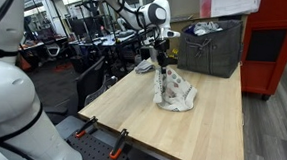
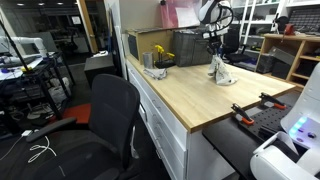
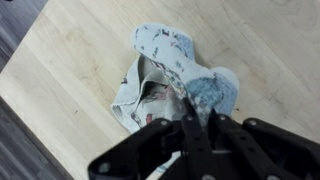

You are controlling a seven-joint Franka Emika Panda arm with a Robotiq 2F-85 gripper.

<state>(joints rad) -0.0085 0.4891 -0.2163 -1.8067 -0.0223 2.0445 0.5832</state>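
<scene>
Wrist view shows your gripper (image 3: 190, 102) pinched shut on a fold of the patterned cloth (image 3: 160, 60), which hangs from the jaws with its lower part heaped near the middle of the wooden table (image 3: 70, 60); in an exterior view a grey bin (image 1: 212, 48) stands at the far edge.

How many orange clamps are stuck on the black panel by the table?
2. One orange clamp sits on the black panel at the wooden table's near edge by the corner; the other clamp is beside it on the same panel. More could hide outside the pictures.
</scene>
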